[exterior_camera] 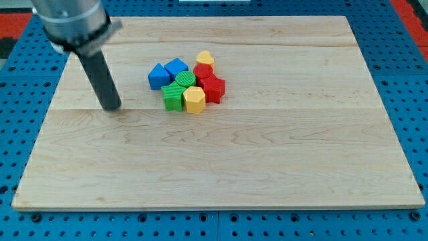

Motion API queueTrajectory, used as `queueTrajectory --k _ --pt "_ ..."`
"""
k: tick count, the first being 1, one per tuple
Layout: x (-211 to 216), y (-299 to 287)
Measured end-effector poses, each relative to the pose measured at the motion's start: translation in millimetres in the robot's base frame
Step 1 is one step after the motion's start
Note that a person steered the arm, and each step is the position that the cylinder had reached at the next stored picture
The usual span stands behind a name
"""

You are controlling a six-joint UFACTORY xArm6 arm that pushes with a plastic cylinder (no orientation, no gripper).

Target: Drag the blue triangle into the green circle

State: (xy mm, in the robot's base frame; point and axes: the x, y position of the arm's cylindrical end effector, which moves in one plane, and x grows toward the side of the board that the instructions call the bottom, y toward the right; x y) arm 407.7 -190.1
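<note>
No pincer on your rig; my tip (112,107) rests on desk (267,167), well left of cluster. Blue triangle (158,76) at cluster's left edge, near green circle (185,79). Likely light, rigid, slides easily; push its left face.

No readable text, label, brand, number or sign appears anywhere in the camera view: none on the bench (267,167), none on the coloured blocks, none on the dark rod
</note>
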Motion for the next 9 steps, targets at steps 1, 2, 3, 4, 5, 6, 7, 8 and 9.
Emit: queueTrajectory --k 1,2,3,4,5,6,7,8,9 --pt "-39.2 -2.7" --pt "-62.8 30.9" --pt "-73.3 37.8" --pt "-54.3 45.2" --pt "-43.7 52.2" --pt "-31.2 56.7" --pt "-9.4 79.2" --pt "4.6 91.8" --pt "6.7 55.2"
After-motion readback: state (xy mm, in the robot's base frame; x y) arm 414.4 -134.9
